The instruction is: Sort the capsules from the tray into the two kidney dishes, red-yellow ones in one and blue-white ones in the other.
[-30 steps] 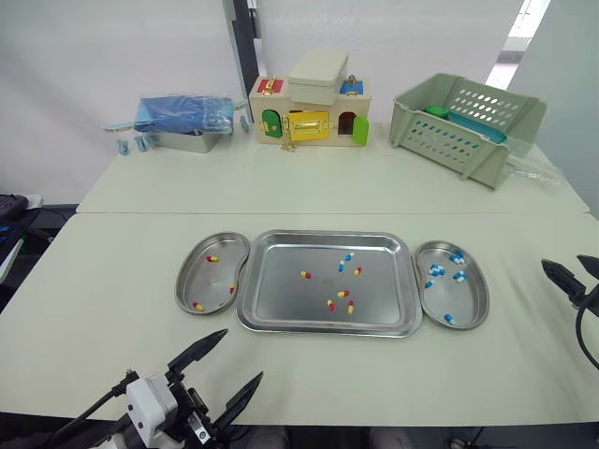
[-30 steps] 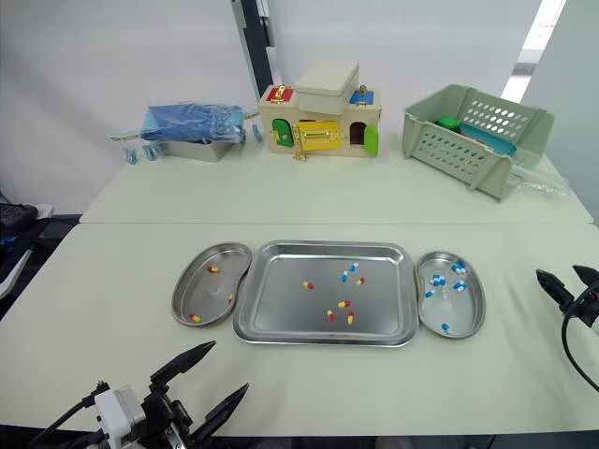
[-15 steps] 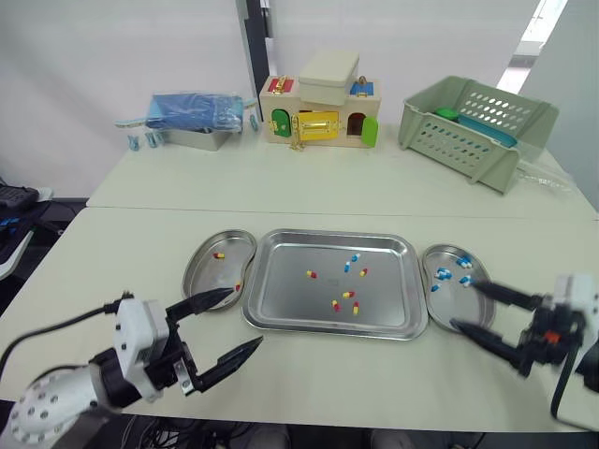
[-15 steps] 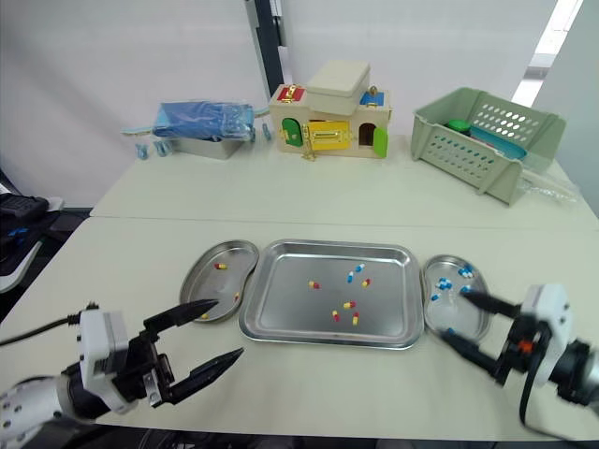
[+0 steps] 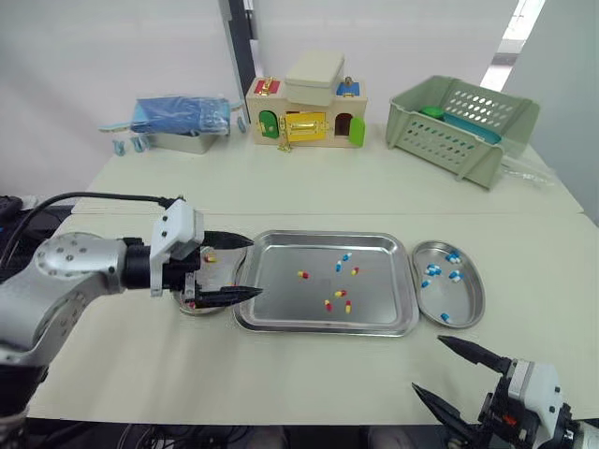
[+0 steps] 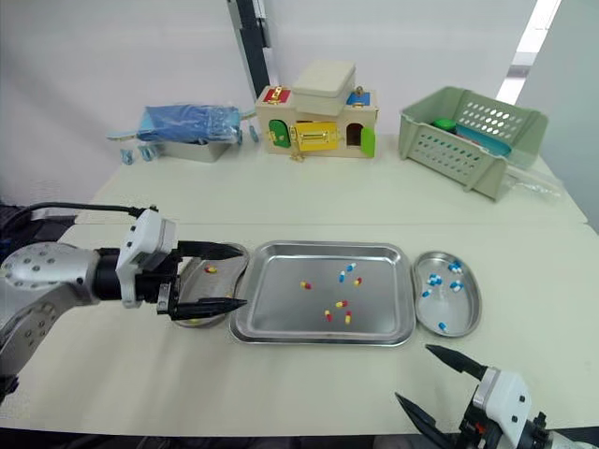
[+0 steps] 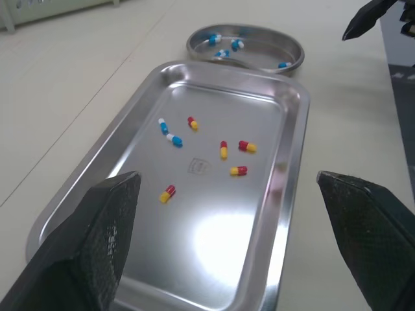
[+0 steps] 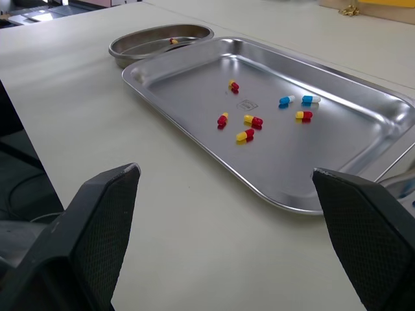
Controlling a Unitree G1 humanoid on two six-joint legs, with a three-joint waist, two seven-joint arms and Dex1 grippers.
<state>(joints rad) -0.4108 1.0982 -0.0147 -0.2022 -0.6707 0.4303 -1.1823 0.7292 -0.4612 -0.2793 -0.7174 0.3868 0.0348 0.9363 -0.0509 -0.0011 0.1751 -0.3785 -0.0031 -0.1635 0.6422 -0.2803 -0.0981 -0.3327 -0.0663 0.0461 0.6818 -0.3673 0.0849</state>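
The left fingers (image 5: 225,296) gape wide and empty over the left dish (image 5: 200,308), beside the tray (image 5: 323,329). The right fingers (image 5: 468,352), just as spread and empty, hover above the desk (image 5: 309,383). Seven capsules (image 5: 342,294) lie in the tray, some bunched together, so a pinch there could catch two or scatter them.
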